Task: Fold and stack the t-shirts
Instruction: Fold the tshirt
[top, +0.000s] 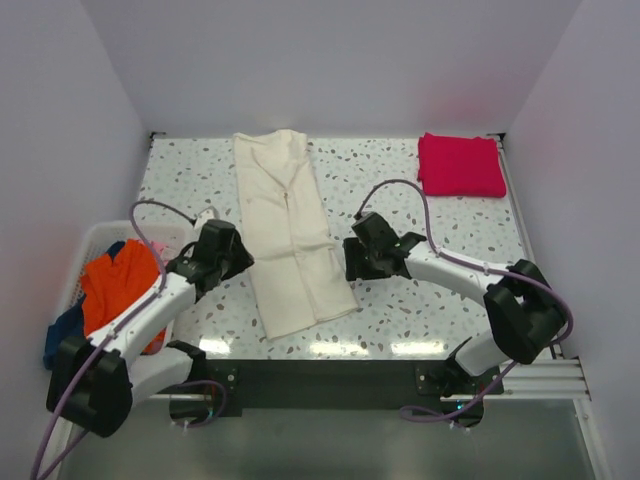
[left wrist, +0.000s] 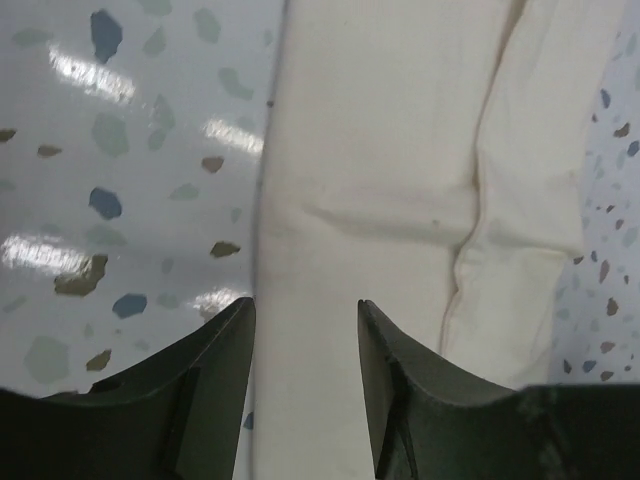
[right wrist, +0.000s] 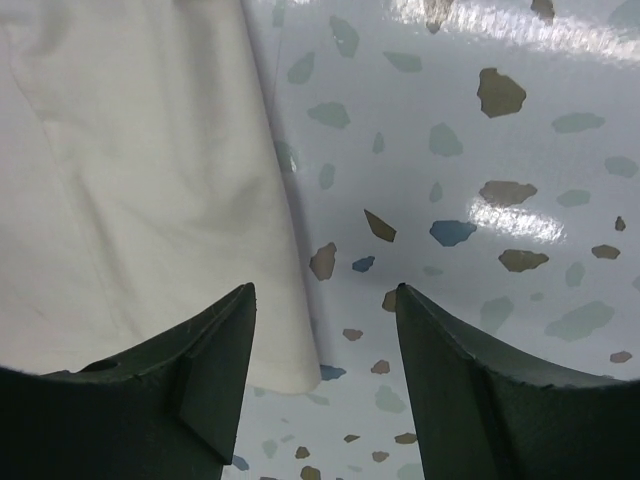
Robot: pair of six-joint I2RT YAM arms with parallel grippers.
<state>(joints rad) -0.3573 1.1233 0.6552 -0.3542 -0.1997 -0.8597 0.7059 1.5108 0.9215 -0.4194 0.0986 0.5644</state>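
A cream shirt (top: 290, 235), folded lengthwise into a long strip, lies down the middle of the speckled counter (top: 180, 180), collar end toward the far wall. The left claw (left wrist: 305, 310) hangs over the strip's left edge with its jaws parted by a modest gap and nothing between them. The right claw (right wrist: 325, 295), spread somewhat wider and also empty, sits astride the right edge near the hem corner.

A magenta shirt (top: 460, 165), already folded, rests in the far right corner, well apart from the cream one. An orange shirt (top: 120, 285) and a blue shirt (top: 62, 335) wait in the basket (top: 90, 235) at the left.

The likely next step is a pinch at both edges to bring the near end up over the far end. The risk lies in the layers. If either claw closes on the top layer alone, the tucked-in side could fall open as the cloth lifts. The two claws also sit at slightly different points along the strip, so a lift from there could skew the fold. On the glossy counter, the free end may slide rather than stay put.
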